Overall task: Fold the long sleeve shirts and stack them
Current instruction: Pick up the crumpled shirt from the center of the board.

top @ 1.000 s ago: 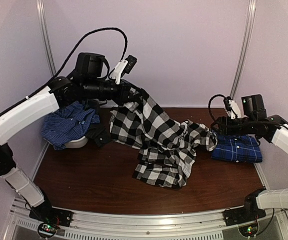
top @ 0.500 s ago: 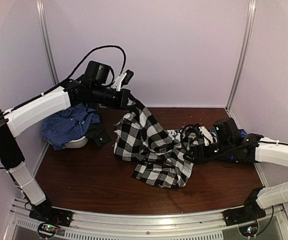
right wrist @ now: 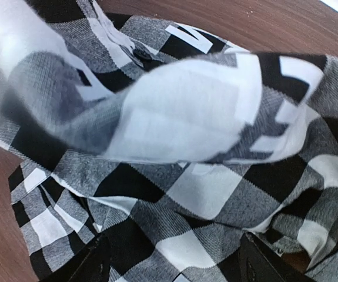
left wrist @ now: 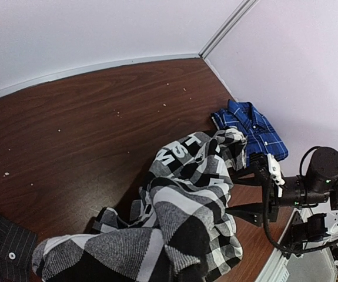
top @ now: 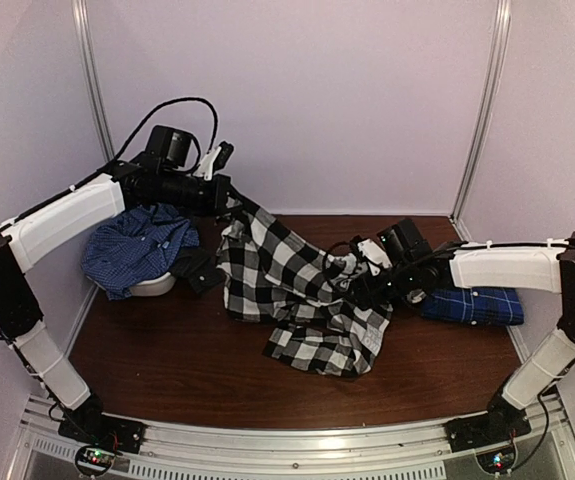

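The black-and-white check shirt (top: 302, 290) lies crumpled mid-table, with its far end lifted. My left gripper (top: 237, 203) is shut on that lifted end, above the back of the table; in the left wrist view the shirt (left wrist: 186, 200) covers the fingers. My right gripper (top: 359, 288) is open and pressed into the shirt's right side. In the right wrist view its fingers (right wrist: 89, 264) stand wide apart with check cloth (right wrist: 204, 194) between them. One blue shirt (top: 472, 304) lies folded at the right, also seen in the left wrist view (left wrist: 252, 126). Another blue shirt (top: 135, 248) lies crumpled at the left.
A white rounded object (top: 153, 286) sits under the crumpled blue shirt. A small black cloth piece (top: 197, 268) lies beside it, also in the left wrist view (left wrist: 1, 252). Walls close in the back and both sides. Bare wood (top: 167, 350) shows at the front left.
My right gripper has swung left from beside the folded blue shirt into the check shirt's right side. My left gripper has shifted slightly left and back, still holding the lifted end.
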Controlling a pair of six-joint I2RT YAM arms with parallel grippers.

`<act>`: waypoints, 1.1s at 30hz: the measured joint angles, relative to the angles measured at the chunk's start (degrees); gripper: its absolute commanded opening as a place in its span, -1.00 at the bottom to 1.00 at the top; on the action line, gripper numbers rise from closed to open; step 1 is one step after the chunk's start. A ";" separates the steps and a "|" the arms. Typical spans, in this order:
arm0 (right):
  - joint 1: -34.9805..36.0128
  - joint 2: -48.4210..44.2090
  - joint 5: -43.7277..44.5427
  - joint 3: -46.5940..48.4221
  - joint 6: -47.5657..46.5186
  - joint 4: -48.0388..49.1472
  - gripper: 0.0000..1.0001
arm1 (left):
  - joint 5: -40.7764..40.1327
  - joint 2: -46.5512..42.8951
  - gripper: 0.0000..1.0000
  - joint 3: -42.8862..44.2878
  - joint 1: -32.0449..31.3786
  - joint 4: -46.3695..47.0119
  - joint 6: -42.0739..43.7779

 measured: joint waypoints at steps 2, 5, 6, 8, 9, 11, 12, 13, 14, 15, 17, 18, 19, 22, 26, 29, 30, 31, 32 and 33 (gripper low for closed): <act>0.00 2.93 1.07 2.67 -2.78 -0.55 0.49 | 0.46 0.00 -1.00 -0.02 0.22 0.00 0.11; 0.00 5.88 1.57 4.50 -6.32 -1.70 0.50 | 1.42 0.00 -1.00 -0.02 0.70 0.02 0.44; 0.00 6.47 1.53 4.59 -7.54 -2.12 0.50 | 1.66 0.02 -1.00 -0.04 1.03 0.00 0.48; 0.00 6.84 1.07 4.59 -9.33 -2.99 0.50 | 1.99 0.02 -1.00 -0.04 1.79 0.02 0.55; 0.04 6.86 0.61 4.59 -10.16 -3.39 0.50 | 2.14 0.02 -1.00 -0.04 2.25 0.00 0.66; 0.28 6.86 -0.52 4.83 -11.50 -3.85 0.51 | 2.34 0.02 -1.00 -0.04 2.97 0.00 0.87; 0.61 6.91 -1.07 5.14 -12.04 -4.13 0.51 | 2.40 0.02 -1.00 -0.04 3.28 0.00 0.94; 0.94 6.93 -1.53 5.44 -12.44 -4.33 0.51 | 2.51 0.04 -1.00 -0.04 3.43 0.00 1.09; 1.49 6.93 -1.88 5.79 -12.98 -4.37 0.50 | 2.56 0.04 -1.00 -0.04 3.61 -0.02 1.20; 2.05 7.04 -2.23 6.25 -13.35 -4.52 0.50 | 2.58 0.07 -1.00 -0.04 3.65 -0.02 1.31; 2.86 7.58 -2.73 7.10 -13.81 -4.63 0.48 | 2.71 0.09 -1.00 -0.04 3.65 -0.02 1.51; 3.19 8.02 -2.78 7.43 -14.10 -4.61 0.48 | 2.80 0.11 -1.00 -0.04 3.63 -0.02 1.57; 3.50 8.48 -2.75 7.61 -14.36 -4.63 0.48 | 2.91 0.13 -1.00 -0.04 3.63 -0.02 1.68; 3.82 9.60 -1.29 7.61 -14.32 -5.18 0.48 | 2.97 0.15 -1.00 -0.04 3.69 -0.09 2.10; 2.78 9.86 2.58 7.34 -12.31 -5.79 0.47 | 2.95 0.15 -1.00 -0.04 3.89 -0.66 2.86; 0.00 9.16 2.99 5.55 -10.14 -4.70 0.48 | 2.89 0.15 -1.00 -0.04 4.46 -1.22 3.39; -1.31 8.61 2.89 4.55 -9.40 -4.28 0.48 | 2.84 0.15 -1.00 -0.09 4.70 -1.33 3.52; -2.60 8.02 2.43 3.63 -8.59 -3.98 0.48 | 2.82 0.15 -1.00 -0.15 4.92 -1.38 3.69; -3.78 7.56 1.84 2.95 -8.07 -3.76 0.48 | 2.75 0.15 -1.00 -0.17 5.07 -1.40 3.80; -4.87 7.34 1.14 2.67 -7.52 -3.61 0.48 | 2.71 0.15 -1.00 -0.24 5.20 -1.44 3.93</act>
